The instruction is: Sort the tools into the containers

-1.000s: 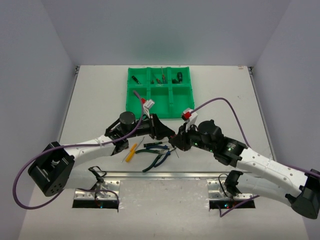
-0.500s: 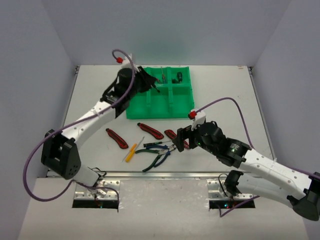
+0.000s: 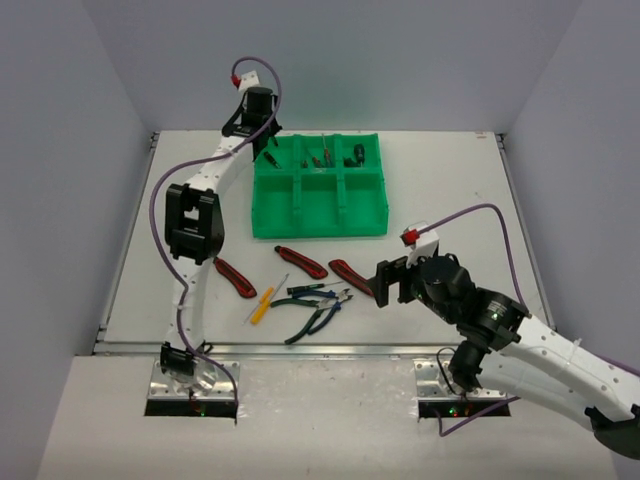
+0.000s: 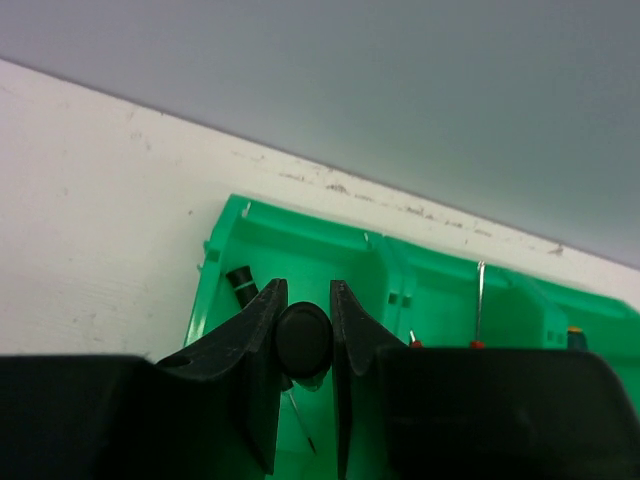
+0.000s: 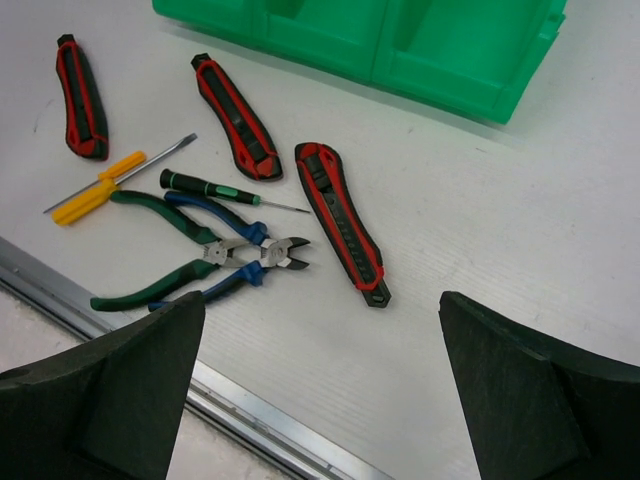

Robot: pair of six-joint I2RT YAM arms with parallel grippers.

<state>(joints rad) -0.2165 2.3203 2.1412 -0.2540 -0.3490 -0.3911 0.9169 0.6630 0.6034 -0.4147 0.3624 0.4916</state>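
Your left gripper (image 4: 304, 308) clamps a black-capped tool (image 4: 303, 340) over the tray's (image 4: 290, 230) eleven o'clock compartment, probably for dropping; your right gripper (image 5: 320, 390) is spread wide.

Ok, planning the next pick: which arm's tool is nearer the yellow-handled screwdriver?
Right. The right tool, open, hovers to the right of the yellow-handled screwdriver, beyond the pliers. The left tool is far off over the green tray's far-left compartment, clamped on a small screwdriver.
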